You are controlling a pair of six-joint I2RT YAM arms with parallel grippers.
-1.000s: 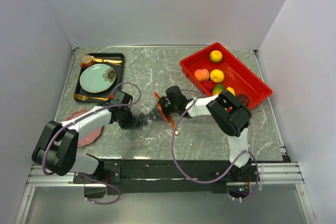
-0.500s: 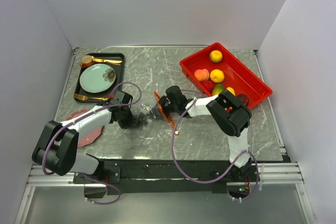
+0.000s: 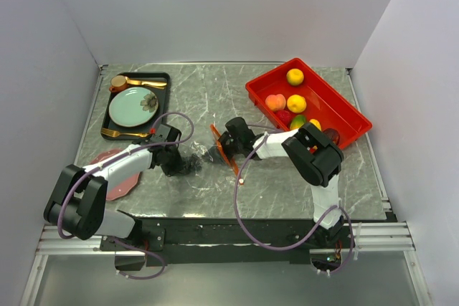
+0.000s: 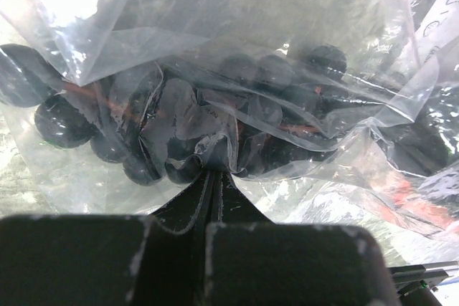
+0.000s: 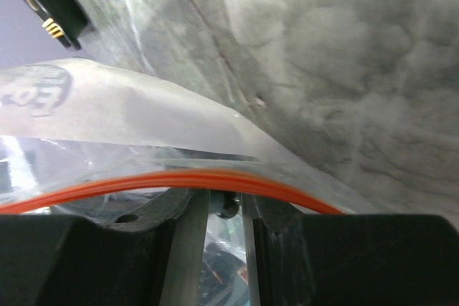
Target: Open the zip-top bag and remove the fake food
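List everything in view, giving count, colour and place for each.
zip-top bag: one, clear with an orange-red zip strip, table centre between the grippers
dark grapes: one bunch, dark purple, inside the bag
fake food: about seven loose pieces, yellow, peach, red and green, in the red tray
red tray: one, red, far right
black tray: one, black, far left
plate: one, mint green, on the black tray
cutlery: two pieces, gold, either side of the plate
disc: one, pink-red, partly under the left arm
table: one, grey marbled
left gripper: black, shut on a pinch of the bag
right gripper: black, jaws slightly apart at the zip strip
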